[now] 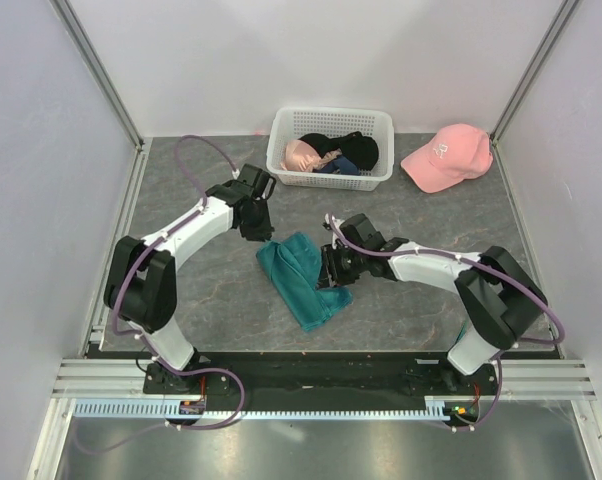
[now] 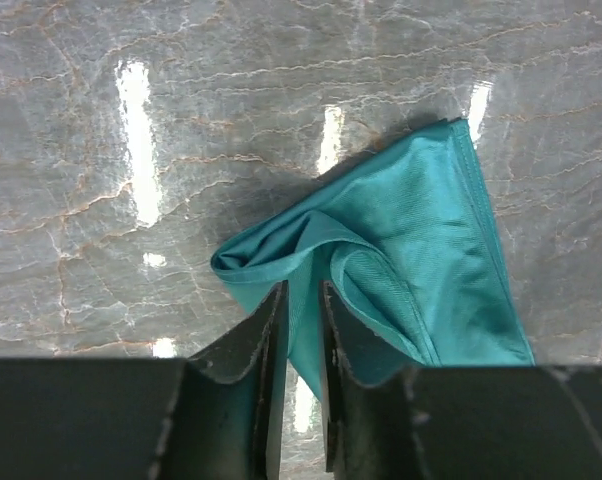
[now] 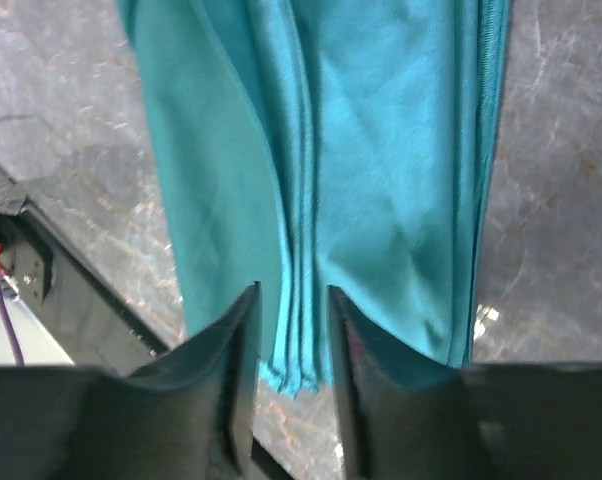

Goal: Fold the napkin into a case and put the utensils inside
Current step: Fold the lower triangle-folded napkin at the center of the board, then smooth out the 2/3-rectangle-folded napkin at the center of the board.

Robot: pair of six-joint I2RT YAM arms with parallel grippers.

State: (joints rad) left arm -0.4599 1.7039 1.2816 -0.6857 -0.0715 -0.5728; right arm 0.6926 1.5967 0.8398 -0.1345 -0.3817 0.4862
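Grey marbled counter (image 1: 201,290), napkin (image 1: 299,278) rumpled strip mid-frame overhead. Right gripper (image 3: 291,295) closing at stacked layers at strip's right side; left gripper (image 2: 299,300) narrow round upper fold (clamped? cannot tell). Risk: uneven pull splays layers, strip unfolds. Utensils unseen.

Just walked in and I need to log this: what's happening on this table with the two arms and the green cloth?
Both arms are working the teal napkin mid-table. The left gripper looks pinched on a fold at its far end, the right gripper is still closing at its layered right edge. The napkin is partly folded and rumpled, not yet a neat case. No utensils are in view. A white basket and pink cap sit at the back.
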